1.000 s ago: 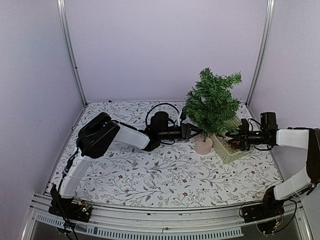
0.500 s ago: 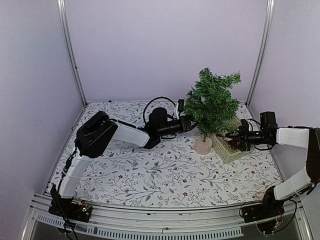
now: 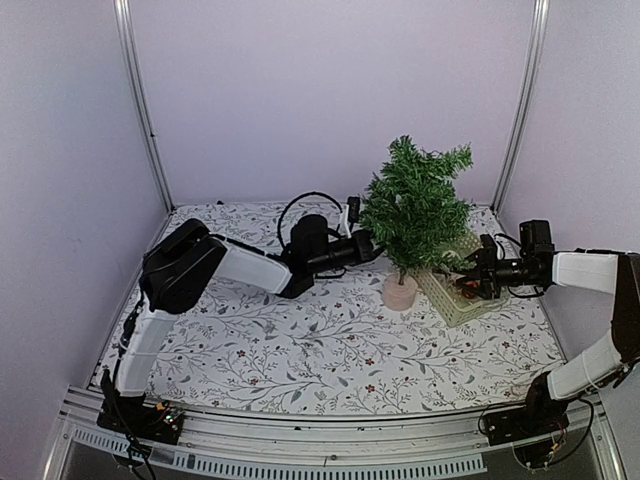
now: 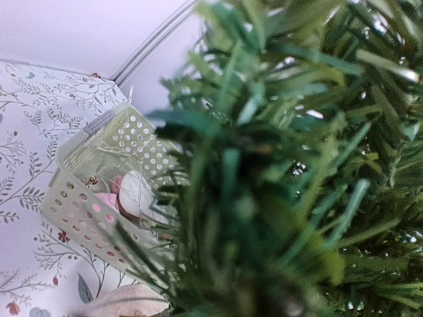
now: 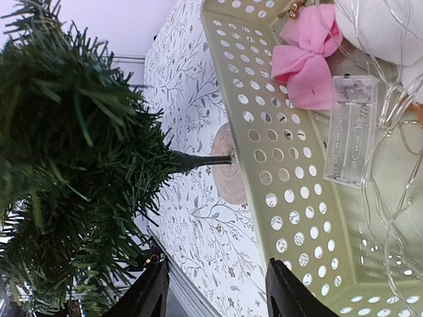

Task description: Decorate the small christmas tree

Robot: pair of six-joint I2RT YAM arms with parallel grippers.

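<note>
Looking down from above, we see the small christmas tree [image 3: 415,205] standing toward the far right corner of the table [image 3: 300,350], its pale round base [image 3: 400,292] on the flowered cloth just beside the left wall of a pale green perforated basket [image 3: 450,305]. The left gripper [image 3: 368,243] reaches in from the left and is buried in the tree's lower left branches. It is clenched, but its fingers are hidden by the needles, so we cannot tell whether a branch is pinched between them. Its wrist camera shows little but blurred green needles, with the basket beyond. The right gripper [image 3: 468,275] hangs at the basket's near right side with its jaws apart and nothing between them. From its wrist camera we make out a pink bow [image 5: 304,56], a clear battery box [image 5: 350,129], thin wire strands and something white and round [image 5: 390,26] lying in the basket.
</note>
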